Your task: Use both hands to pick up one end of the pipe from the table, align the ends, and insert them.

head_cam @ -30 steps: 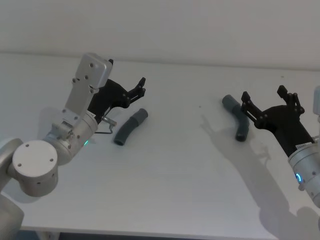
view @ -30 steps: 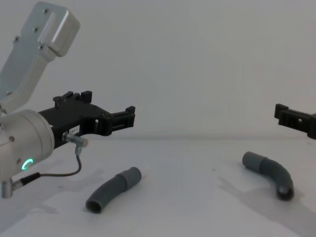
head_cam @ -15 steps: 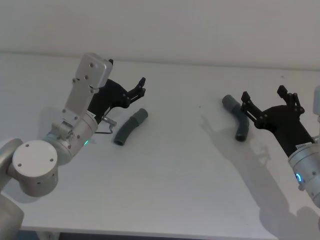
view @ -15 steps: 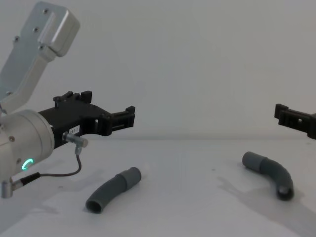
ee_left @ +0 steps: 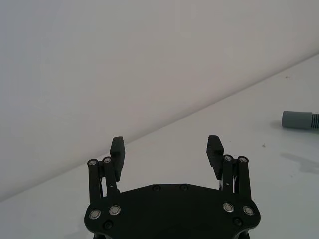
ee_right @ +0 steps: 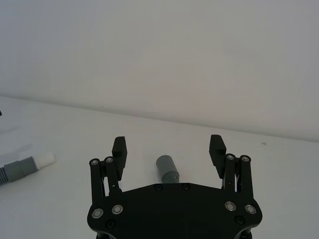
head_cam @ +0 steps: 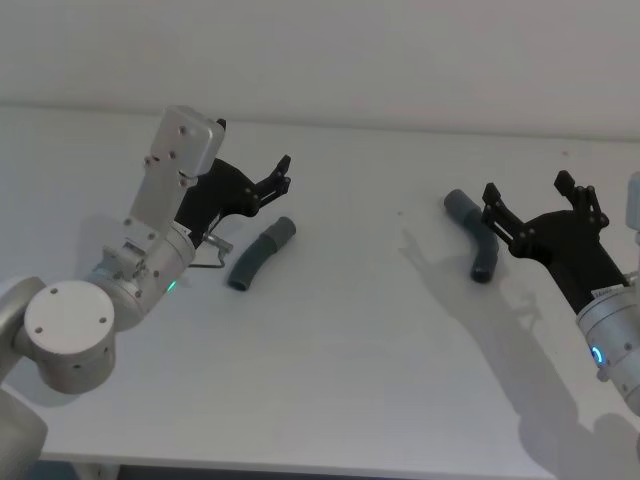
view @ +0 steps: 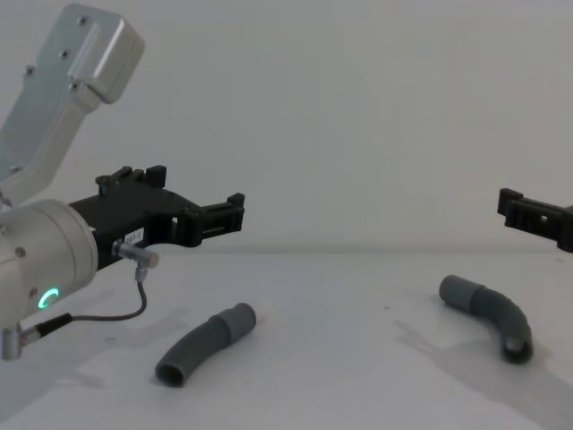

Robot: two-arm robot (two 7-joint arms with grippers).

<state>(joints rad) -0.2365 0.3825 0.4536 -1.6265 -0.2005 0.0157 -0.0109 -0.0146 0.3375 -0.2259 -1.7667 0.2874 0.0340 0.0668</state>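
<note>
Two curved pipe pieces lie on the single counter [head_cam: 340, 380]: the left pipe piece [head_cam: 258, 256] on the counter's left half and the right pipe piece [head_cam: 478, 245] on its right half. That makes two smooth cuffs, the left cuff [head_cam: 283, 230] and the right cuff [head_cam: 458, 206], one to each piece, and one white stub [ee_right: 46, 159] poking from a cuff. Two hands hang above the counter, the left hand [head_cam: 285, 172] over its left half and the right hand [head_cam: 527, 187] over its right half. Each has two fingers [ee_left: 117, 149], four in all. Two ring lights glow, one green light [view: 47, 297] and one blue light [head_cam: 597, 355]. One thin cable [view: 107, 316] loops above the counter's left half.
</note>
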